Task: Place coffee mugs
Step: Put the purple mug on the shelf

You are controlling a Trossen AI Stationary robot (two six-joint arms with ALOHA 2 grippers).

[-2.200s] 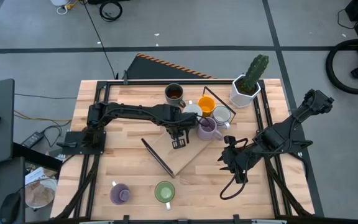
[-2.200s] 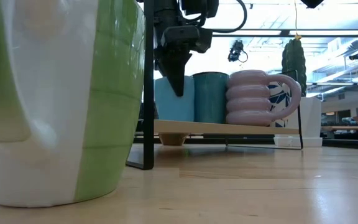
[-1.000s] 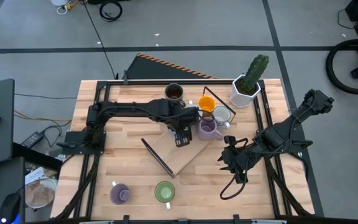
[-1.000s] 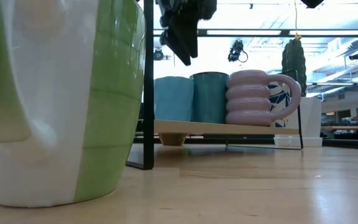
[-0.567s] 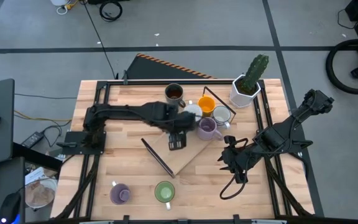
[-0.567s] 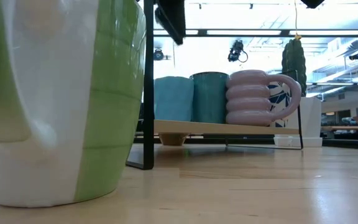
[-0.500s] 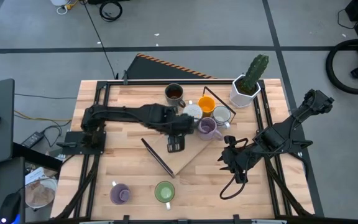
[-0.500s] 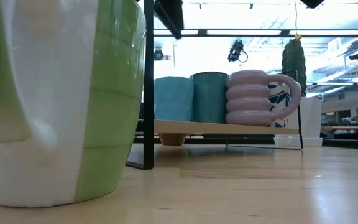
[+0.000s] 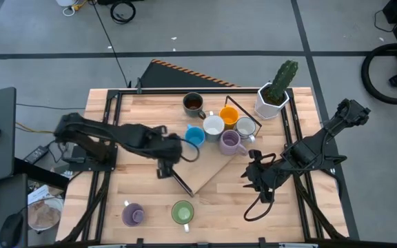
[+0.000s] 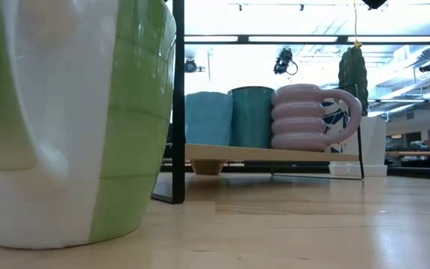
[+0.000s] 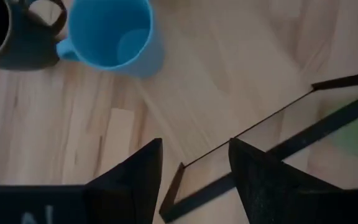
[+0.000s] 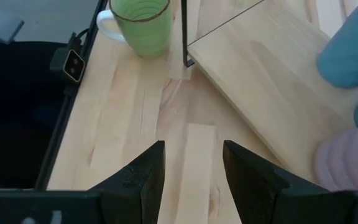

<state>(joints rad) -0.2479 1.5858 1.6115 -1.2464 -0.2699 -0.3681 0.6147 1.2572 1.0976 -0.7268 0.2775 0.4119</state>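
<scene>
Status: left gripper above the desk, at the left corner of the tilted wooden board, just beside the blue mug and clear of it. Fingers spread, nothing between them; board edge and black wire frame showing below in the left wrist view. Right gripper above the desk near the board's right side, parked, fingers also spread and empty, pointing across bare desk toward the green mug. Mug cluster at the board's far end: blue mug, white mug, orange mug, second white mug, ribbed purple mug, all close together, several touching or nearly so. Dark brown mug on its own behind the cluster, toward the desk's far edge. Second purple mug and green mug side by side near the front edge, well apart from the rest. White pot with cactus at the far right corner. From table height: green mug filling the left of the frame, blue and ribbed purple mugs upright on the board, neither gripper in sight.
</scene>
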